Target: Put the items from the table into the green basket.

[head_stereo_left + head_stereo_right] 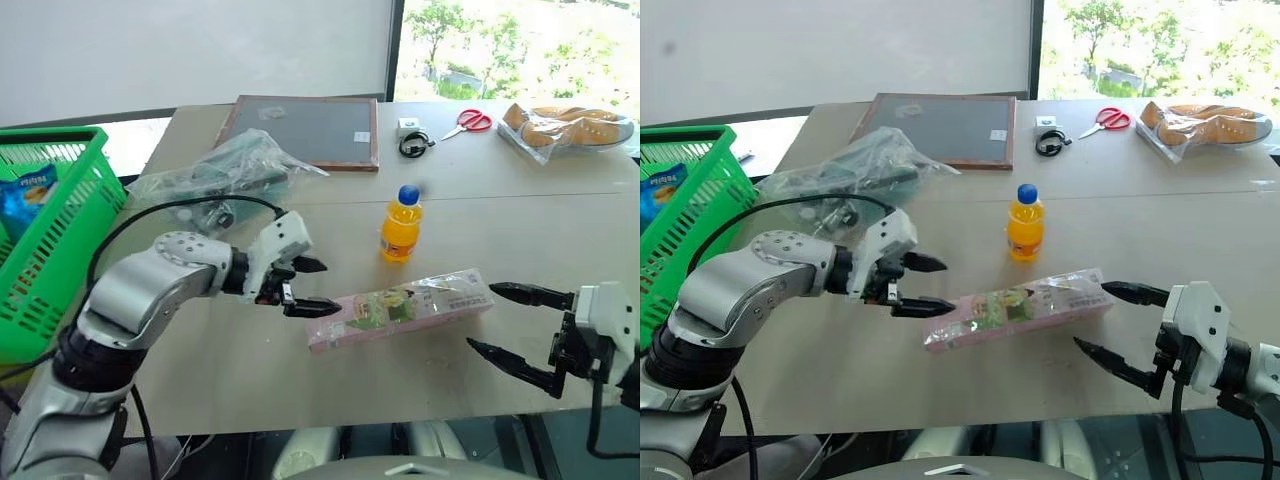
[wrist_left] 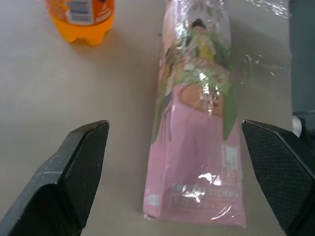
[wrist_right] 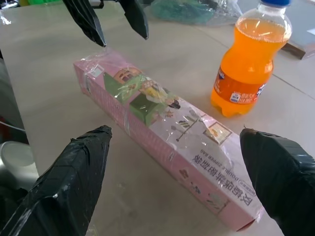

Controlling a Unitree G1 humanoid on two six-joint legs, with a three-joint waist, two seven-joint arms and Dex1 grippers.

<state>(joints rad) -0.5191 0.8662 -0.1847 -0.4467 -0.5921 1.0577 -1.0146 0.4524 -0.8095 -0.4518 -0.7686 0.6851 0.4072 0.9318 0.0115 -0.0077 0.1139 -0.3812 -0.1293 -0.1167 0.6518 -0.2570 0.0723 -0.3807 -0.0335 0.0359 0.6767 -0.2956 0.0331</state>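
Note:
The long pink printed box [image 1: 400, 308] in clear wrap lies on the table [image 1: 560, 230] near its front edge. My left gripper [image 1: 325, 287] is open at the box's left end, one finger on each side of it and apart from it, as the left wrist view shows [image 2: 174, 125]. At the box's right end my right gripper [image 1: 482, 316] is open and holds nothing. The orange drink bottle [image 1: 401, 225] with a blue cap stands upright just behind the box. A crinkly clear bag [image 1: 225, 170] lies further back on the left. The green basket [image 1: 60, 150] stands at the far left.
A blue snack bag [image 1: 25, 195] lies inside the basket. At the back of the table are a framed dark board [image 1: 305, 130], a black cable [image 1: 412, 142], red-handled scissors [image 1: 467, 122] and a clear pack of bread [image 1: 570, 125].

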